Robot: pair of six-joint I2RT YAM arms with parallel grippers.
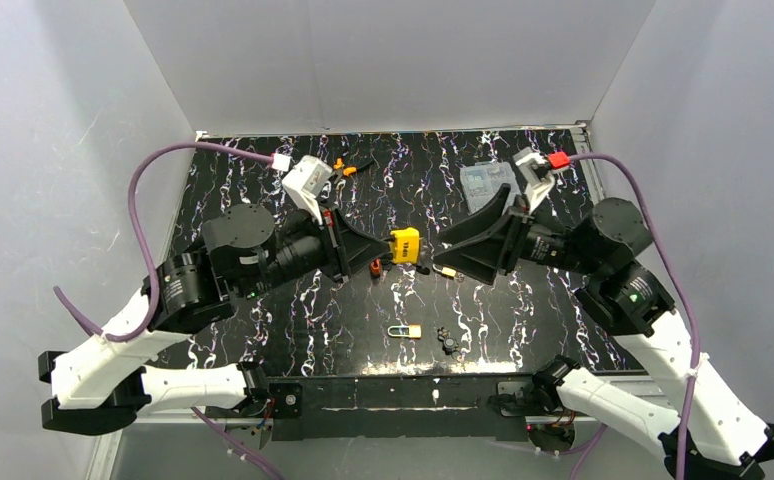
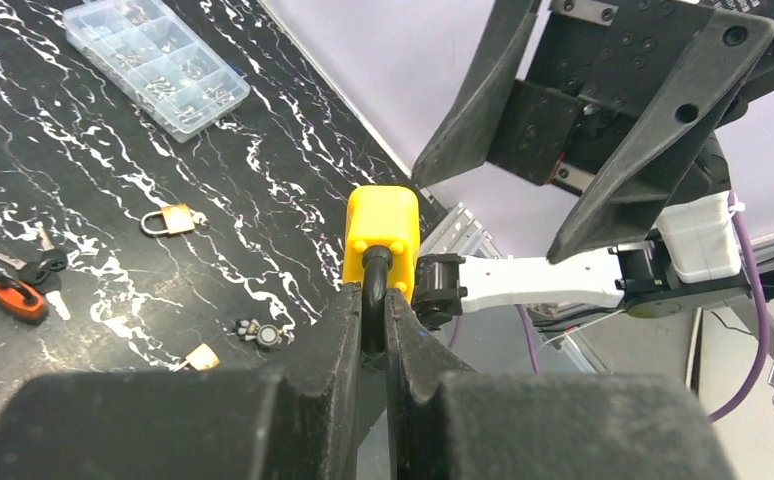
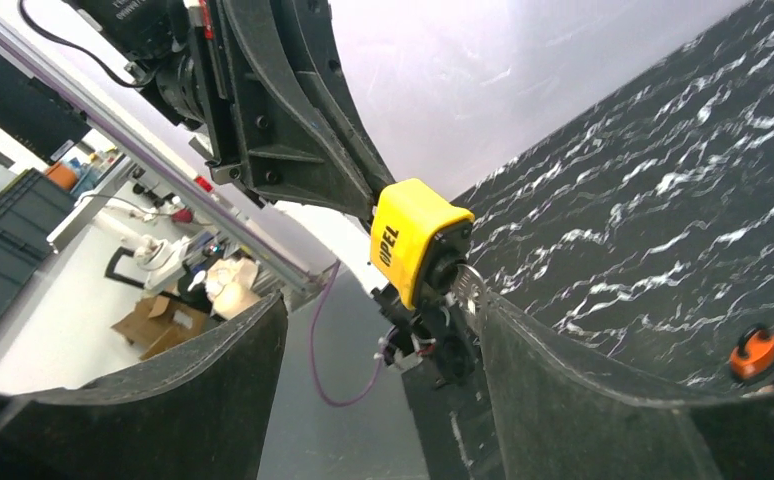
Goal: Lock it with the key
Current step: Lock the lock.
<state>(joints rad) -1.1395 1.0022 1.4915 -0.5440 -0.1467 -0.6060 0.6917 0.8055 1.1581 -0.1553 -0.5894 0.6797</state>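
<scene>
left end effector (image 2: 374, 305) gripping yellow padlock (image 2: 383, 232), key (image 3: 467, 287) inserted

You have little room between the left gripper (image 1: 385, 252) and right gripper (image 1: 443, 254): the yellow padlock (image 1: 405, 245) and its key (image 3: 466, 287) fill that gap. Under them lie an orange padlock (image 1: 375, 267) and a small brass piece (image 1: 446, 271). Nearer you, a small padlock (image 1: 406, 330) and key bunch (image 1: 448, 342) sit on the mat (image 1: 293, 320), which shows bare at front left. The clear box (image 1: 490, 183) blocks the far right.
</scene>
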